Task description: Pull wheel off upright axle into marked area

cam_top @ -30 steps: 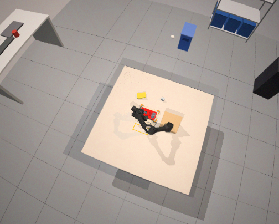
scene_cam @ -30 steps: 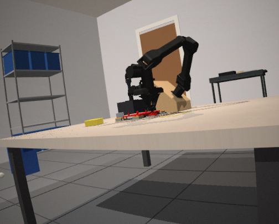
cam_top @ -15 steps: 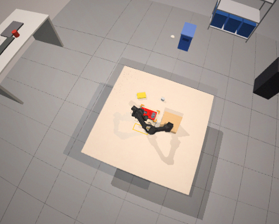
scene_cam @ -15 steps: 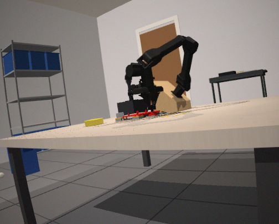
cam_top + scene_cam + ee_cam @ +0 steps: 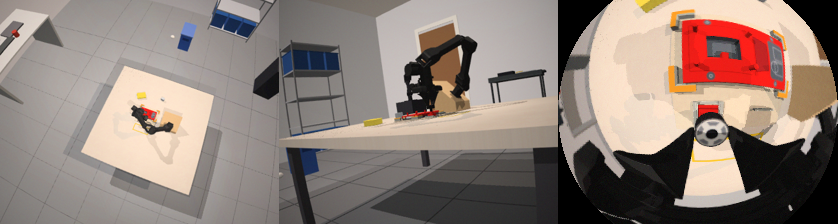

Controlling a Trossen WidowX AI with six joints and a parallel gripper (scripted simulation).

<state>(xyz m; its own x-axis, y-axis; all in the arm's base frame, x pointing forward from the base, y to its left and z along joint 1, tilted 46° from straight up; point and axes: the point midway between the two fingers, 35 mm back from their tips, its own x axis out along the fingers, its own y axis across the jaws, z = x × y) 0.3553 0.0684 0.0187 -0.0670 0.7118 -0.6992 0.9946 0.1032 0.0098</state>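
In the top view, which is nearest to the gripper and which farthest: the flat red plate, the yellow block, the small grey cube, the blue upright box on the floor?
1. Flat red plate, directly beside the gripper.
2. Yellow block, just above it on the table.
3. Small grey cube, beyond the plate, up and right.
4. Blue upright box, far off on the floor, top right.
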